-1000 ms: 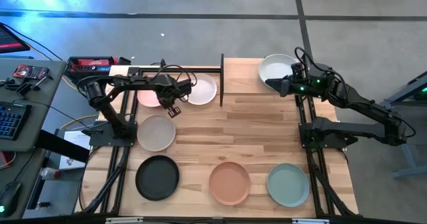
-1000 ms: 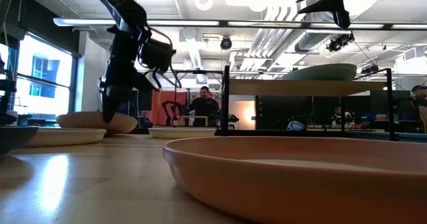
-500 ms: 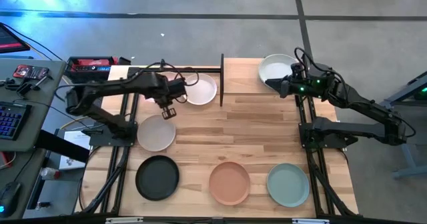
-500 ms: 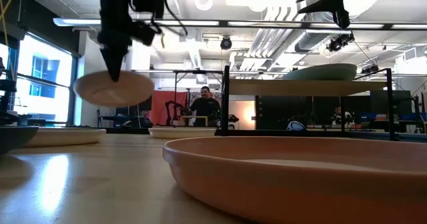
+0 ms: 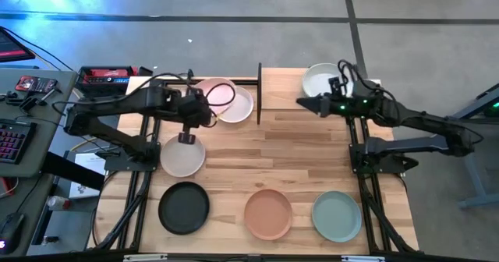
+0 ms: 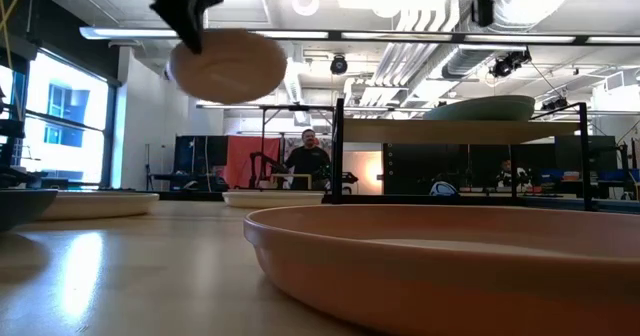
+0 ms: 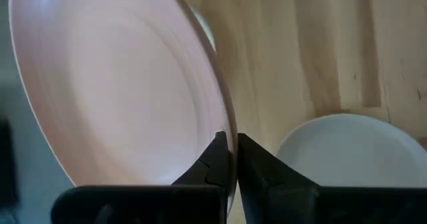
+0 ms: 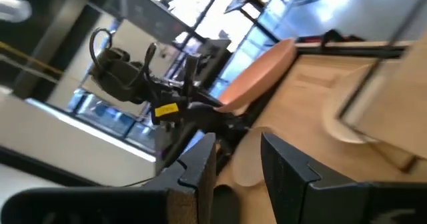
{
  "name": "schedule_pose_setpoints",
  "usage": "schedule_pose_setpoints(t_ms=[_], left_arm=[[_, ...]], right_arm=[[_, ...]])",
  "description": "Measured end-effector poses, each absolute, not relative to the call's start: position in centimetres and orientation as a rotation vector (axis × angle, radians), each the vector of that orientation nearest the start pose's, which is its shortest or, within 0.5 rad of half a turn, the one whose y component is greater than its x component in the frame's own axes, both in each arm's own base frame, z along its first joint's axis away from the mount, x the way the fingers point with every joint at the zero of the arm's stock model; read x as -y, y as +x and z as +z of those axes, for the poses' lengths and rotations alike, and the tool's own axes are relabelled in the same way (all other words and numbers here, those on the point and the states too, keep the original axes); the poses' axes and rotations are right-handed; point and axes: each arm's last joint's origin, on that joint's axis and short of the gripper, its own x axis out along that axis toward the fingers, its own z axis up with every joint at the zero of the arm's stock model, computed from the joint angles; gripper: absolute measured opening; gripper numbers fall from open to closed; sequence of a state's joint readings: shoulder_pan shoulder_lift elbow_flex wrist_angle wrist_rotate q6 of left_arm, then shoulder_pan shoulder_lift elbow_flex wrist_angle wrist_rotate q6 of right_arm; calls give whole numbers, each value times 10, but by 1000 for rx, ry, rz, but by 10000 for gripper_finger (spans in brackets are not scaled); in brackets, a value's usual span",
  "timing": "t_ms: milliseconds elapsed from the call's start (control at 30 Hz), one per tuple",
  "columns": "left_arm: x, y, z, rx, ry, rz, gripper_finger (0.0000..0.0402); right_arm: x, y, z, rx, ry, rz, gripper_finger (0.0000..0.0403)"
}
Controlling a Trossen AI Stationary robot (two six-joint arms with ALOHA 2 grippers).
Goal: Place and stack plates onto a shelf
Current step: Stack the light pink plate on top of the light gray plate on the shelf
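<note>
Upper left of centre in the high view, the left gripper [image 5: 195, 111] pinches the pink plate's [image 5: 216, 92] rim aloft, while the right gripper [image 5: 302, 103] hovers parted and empty beside the shelf [image 5: 282, 88].

Pink plate lifted, right arm shifted

The left claw [image 5: 204, 104] raised the round matte pink plate [image 5: 215, 93] off the worktop, high above the white plate [image 5: 238, 106]; the right claw [image 5: 306, 103] moved leftward over the shelf [image 5: 282, 89].
</note>
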State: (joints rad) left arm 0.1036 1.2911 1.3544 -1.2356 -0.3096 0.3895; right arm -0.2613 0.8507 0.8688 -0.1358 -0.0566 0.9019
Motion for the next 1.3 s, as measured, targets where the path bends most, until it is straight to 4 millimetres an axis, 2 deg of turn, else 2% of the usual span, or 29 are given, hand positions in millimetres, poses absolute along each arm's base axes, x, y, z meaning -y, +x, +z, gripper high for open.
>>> schedule_pose_setpoints(t_ms=[200, 533, 833, 1133, 1300], left_arm=[[-13, 225, 355, -1194, 709, -45, 5], [24, 230, 351, -1152, 1028, -339, 6], [49, 247, 333, -1164, 1155, -485, 6], [64, 264, 313, -1242, 1259, -465, 7], [72, 269, 307, -1242, 1291, -473, 7]], right_arm=[[37, 211, 344, -59, 988, -195, 94], [11, 249, 311, -219, 1122, -221, 83], [0, 265, 291, -316, 1188, -246, 83], [0, 275, 273, -388, 1223, -309, 83], [2, 273, 266, -427, 1207, -401, 83]])
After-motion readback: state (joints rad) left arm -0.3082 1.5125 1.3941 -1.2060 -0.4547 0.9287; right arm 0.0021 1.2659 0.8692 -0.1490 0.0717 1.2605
